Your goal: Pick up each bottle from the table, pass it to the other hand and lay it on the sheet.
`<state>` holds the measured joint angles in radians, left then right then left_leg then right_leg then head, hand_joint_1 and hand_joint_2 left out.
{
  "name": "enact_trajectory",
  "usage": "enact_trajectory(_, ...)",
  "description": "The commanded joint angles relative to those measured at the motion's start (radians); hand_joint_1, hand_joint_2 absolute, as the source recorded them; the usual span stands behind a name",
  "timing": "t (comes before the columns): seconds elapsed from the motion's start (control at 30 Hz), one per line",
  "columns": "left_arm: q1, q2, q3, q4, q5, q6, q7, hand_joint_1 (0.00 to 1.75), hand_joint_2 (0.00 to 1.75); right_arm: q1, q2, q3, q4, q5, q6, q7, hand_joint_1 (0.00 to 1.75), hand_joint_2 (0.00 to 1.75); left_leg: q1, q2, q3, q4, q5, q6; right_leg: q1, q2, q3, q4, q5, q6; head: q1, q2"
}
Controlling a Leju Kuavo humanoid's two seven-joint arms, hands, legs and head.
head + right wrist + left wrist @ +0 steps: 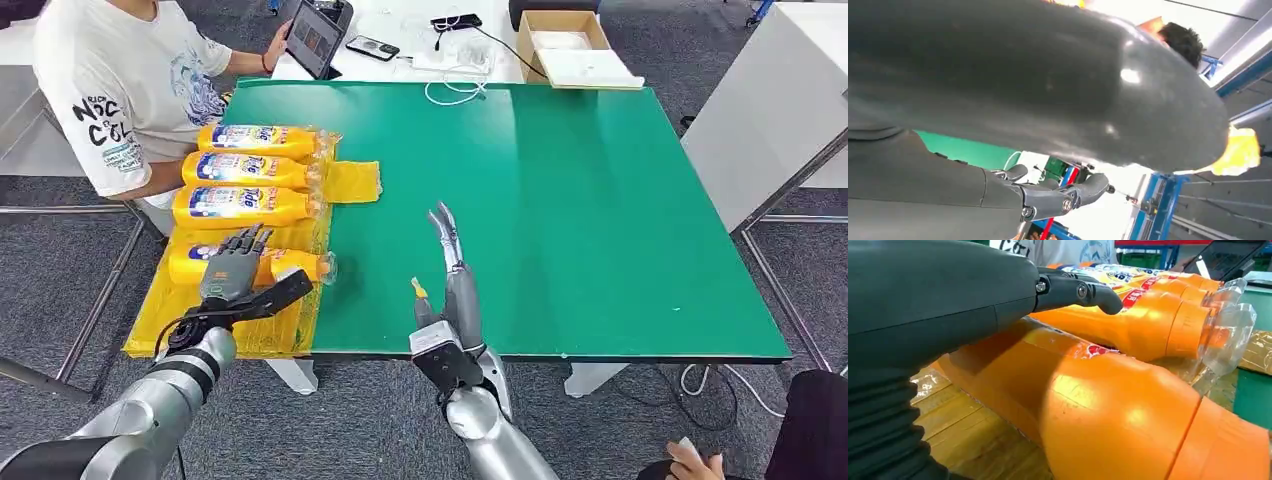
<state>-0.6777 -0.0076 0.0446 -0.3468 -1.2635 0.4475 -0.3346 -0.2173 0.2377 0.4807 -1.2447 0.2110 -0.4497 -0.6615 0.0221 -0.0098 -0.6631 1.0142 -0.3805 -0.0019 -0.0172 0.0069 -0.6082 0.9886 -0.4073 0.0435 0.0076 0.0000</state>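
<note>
- Progress: four orange plastic bottles with clear caps lie in a row on the crinkled yellow plastic sheet (150,325); three of them (245,172) lie beyond the left hand, toward the seated person in a white printed T-shirt (120,85).
- The left hand (232,268) rests its fingers over the nearest orange bottle (300,265). It is open and does not grip the bottle (the left wrist view shows fingers (1083,292) arched above the bottle body).
- The right hand (452,285) hangs over the green table top (600,200), fingers straight and apart, holding nothing.
- No bottle lies on the green surface near the right hand, so the task appears close to its end, with the nearest bottle already released.
- Writing: the bottle labels are blue and white with red lettering, with "Tide" legible and the rest too small to read. The T-shirt sleeve carries black lettering, not fully legible.
</note>
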Motion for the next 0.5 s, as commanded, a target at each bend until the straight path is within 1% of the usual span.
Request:
enact_trajectory(0.03,0.004,-0.027,0.052,0.074,0.054,-0.089,-0.034,0.0,0.0,-0.041,-0.009,-0.012,0.082,-0.004,0.009,0.008,0.0,0.0,-0.001,0.001,0.004,-0.001,-0.001,0.001,0.0,0.0,0.004,-0.001,0.0,-0.001,0.0,0.0)
enact_trajectory(0.17,-0.006,-0.04,0.088,0.066,0.109,-0.139,-0.077,0.0,0.0,-0.036,-0.01,-0.02,0.08,0.001,0.011,0.012,0.0,0.0,-0.001,0.001,0.008,-0.002,-0.001,0.002,0.0,0.0,0.008,-0.002,-0.001,-0.002,0.0,0.0)
enact_trajectory(0.23,-0.016,-0.052,0.127,0.054,0.175,-0.213,-0.125,0.0,0.0,-0.029,-0.01,-0.029,0.078,0.01,0.013,0.016,0.0,0.0,-0.001,0.001,0.009,-0.002,-0.001,0.002,0.0,-0.001,0.009,-0.002,-0.001,-0.002,0.0,0.0)
enact_trajectory(0.27,-0.02,-0.054,0.126,0.052,0.176,-0.217,-0.123,0.0,0.0,-0.028,-0.011,-0.031,0.079,0.01,0.014,0.016,0.0,0.0,-0.001,0.0,0.01,-0.002,-0.001,0.002,0.0,-0.001,0.009,-0.002,-0.001,-0.002,0.0,0.0)
enact_trajectory(0.3,-0.023,-0.059,0.137,0.046,0.202,-0.251,-0.144,0.0,0.0,-0.027,-0.011,-0.035,0.08,0.014,0.015,0.016,0.0,0.0,-0.001,0.0,0.01,-0.002,-0.001,0.002,0.0,-0.002,0.01,-0.002,-0.001,-0.003,0.0,0.0)
enact_trajectory(0.37,-0.025,-0.061,0.136,0.045,0.202,-0.252,-0.144,0.0,0.0,-0.026,-0.012,-0.036,0.08,0.013,0.015,0.016,0.0,0.0,-0.001,-0.001,0.009,-0.001,0.0,0.001,0.0,-0.002,0.009,-0.001,-0.001,-0.002,0.0,0.0)
enact_trajectory(0.43,-0.032,-0.069,0.17,0.022,0.301,-0.386,-0.222,0.0,0.0,-0.025,-0.01,-0.051,0.088,0.021,0.025,0.016,0.0,0.0,-0.001,-0.003,0.01,-0.002,0.0,0.002,0.0,-0.003,0.01,-0.002,-0.001,-0.001,0.0,0.0)
enact_trajectory(0.5,-0.038,-0.072,0.168,0.019,0.301,-0.388,-0.222,0.0,0.0,-0.025,-0.011,-0.052,0.089,0.02,0.025,0.016,0.0,0.0,0.0,-0.003,0.009,-0.001,0.0,0.001,0.0,-0.003,0.01,-0.001,-0.001,-0.001,0.0,0.0)
